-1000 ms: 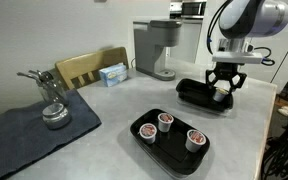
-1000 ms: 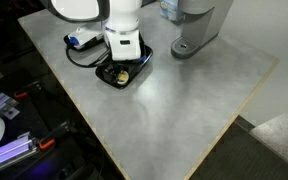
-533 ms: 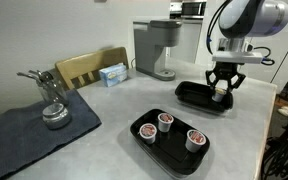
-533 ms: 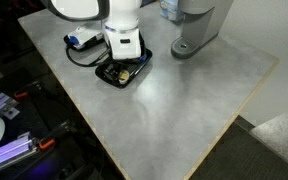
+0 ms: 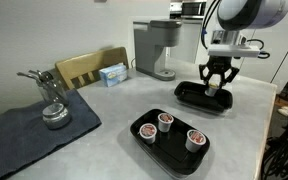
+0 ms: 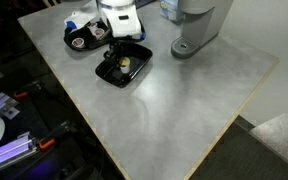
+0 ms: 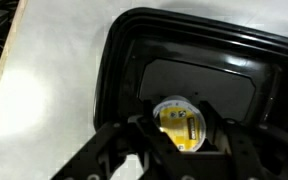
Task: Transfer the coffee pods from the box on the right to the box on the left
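My gripper (image 5: 216, 88) hangs just above the black box on the right (image 5: 192, 97), shut on a yellowish coffee pod (image 7: 177, 120). In the wrist view the gripper (image 7: 181, 142) has a dark finger on each side of the pod's foil top, with the box's floor (image 7: 214, 80) below. The black box on the left (image 5: 174, 153) holds three brown-red coffee pods (image 5: 165, 120), (image 5: 149, 131), (image 5: 195, 138). In an exterior view the arm stands above the right box (image 6: 112, 72) and partly hides the left box (image 6: 80, 38).
A grey coffee machine (image 5: 156, 48) stands behind the boxes, with a small blue-and-white carton (image 5: 112, 73) beside it. A dark cloth (image 5: 29, 130) with a metal item (image 5: 52, 110) lies at the left. The table edge (image 6: 164, 150) runs near the right box.
The gripper closed on the yellowish pod down in the right box. It has since risen and shifted slightly left with the pod between its fingers.
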Controlling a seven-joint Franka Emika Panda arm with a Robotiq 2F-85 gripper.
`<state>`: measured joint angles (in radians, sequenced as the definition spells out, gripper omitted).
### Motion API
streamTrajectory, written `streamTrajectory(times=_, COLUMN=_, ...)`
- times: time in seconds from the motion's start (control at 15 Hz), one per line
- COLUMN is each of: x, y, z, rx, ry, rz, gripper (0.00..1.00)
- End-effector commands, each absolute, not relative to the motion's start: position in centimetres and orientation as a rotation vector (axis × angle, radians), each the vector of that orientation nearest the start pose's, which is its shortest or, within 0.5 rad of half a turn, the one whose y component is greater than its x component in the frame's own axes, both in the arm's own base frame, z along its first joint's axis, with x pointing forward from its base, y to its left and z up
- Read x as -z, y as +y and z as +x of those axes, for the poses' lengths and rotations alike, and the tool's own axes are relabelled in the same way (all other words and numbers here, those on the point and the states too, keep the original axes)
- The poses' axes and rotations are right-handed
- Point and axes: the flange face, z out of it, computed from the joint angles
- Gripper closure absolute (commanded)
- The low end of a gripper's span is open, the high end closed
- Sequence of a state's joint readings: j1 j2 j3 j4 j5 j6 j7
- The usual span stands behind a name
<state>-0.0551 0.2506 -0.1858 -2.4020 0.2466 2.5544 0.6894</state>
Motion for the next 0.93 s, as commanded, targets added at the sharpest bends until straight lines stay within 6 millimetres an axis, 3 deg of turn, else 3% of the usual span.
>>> streamTrajectory(times=0.0, x=-23.4, y=-10.5, z=47.5, rx=-0.076, ry=1.563, rz=-2.669, gripper=0.76)
streamTrajectory(times=0.2, x=-25.6, y=-8.3, z=48.5, rx=-0.011, ry=1.454, rz=-2.764, gripper=0.76)
streamTrajectory(times=0.4, x=-27.5, y=-4.9, z=50.0, rx=0.049, ry=1.318, rz=-2.855, gripper=0.76)
streamTrajectory(times=0.6, x=-28.6, y=-0.1, z=51.5, rx=0.079, ry=1.149, rz=-2.943, gripper=0.76)
streamTrajectory(times=0.87, x=-28.7, y=7.3, z=52.7, rx=0.064, ry=0.886, rz=-3.062, gripper=0.76)
